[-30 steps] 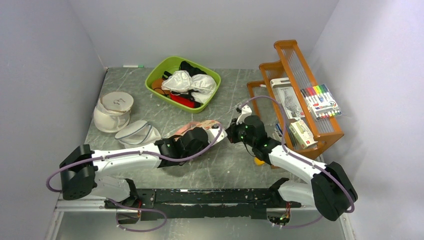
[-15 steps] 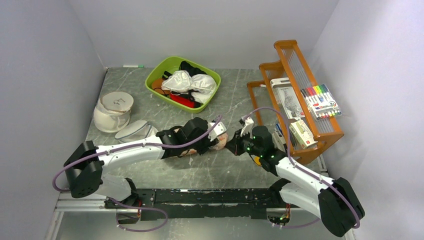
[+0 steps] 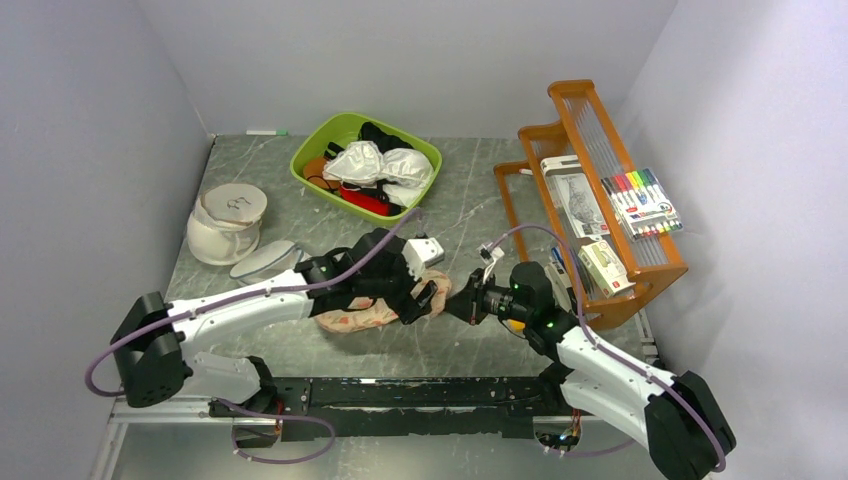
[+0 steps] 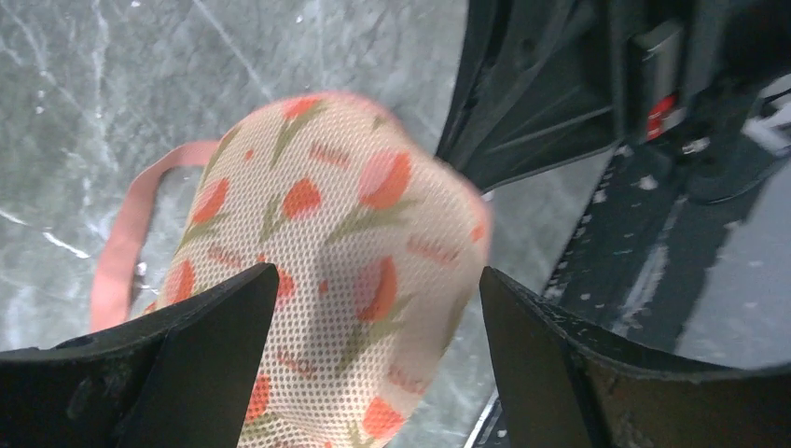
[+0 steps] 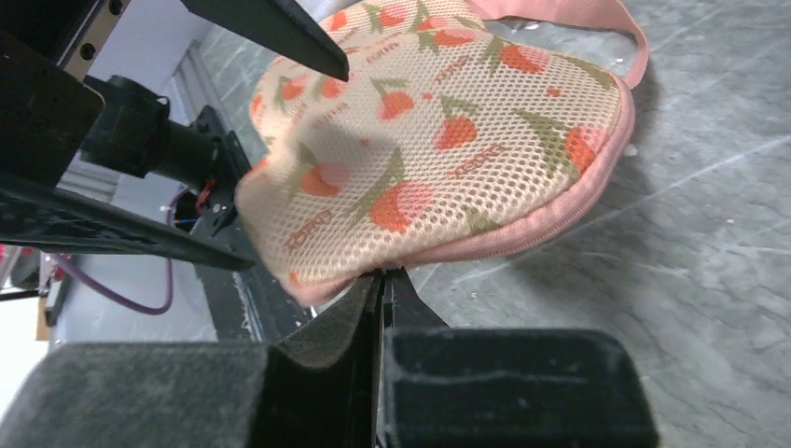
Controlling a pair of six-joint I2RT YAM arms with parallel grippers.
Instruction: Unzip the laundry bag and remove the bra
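The laundry bag [image 3: 362, 318], pale pink mesh with orange-red flowers, lies rumpled on the grey table near the front centre. My left gripper [image 3: 430, 296] hovers open over its right end. In the left wrist view the bag [image 4: 345, 280] bulges between the wide-apart fingers [image 4: 210, 327] of that gripper [image 4: 378, 275], with a gap on the right side. My right gripper [image 3: 463, 303] is shut on the bag's pink zipped edge. In the right wrist view the jaws [image 5: 384, 273] meet right under the bag [image 5: 438, 140], whose end is lifted. The bra is hidden.
A green bin [image 3: 308, 152] of white bras [image 3: 382, 165] and dark items sits at the back. One round white mesh bag stands at the left, with another lying flat beside it. A wooden rack [image 3: 600, 270] with markers [image 3: 640, 200] lines the right side. A black rail [image 3: 420, 395] runs along the near edge.
My left gripper has opened and let go of the bag. Both grippers and the bag have shifted toward the near edge. The right gripper has stayed shut on the bag's edge.
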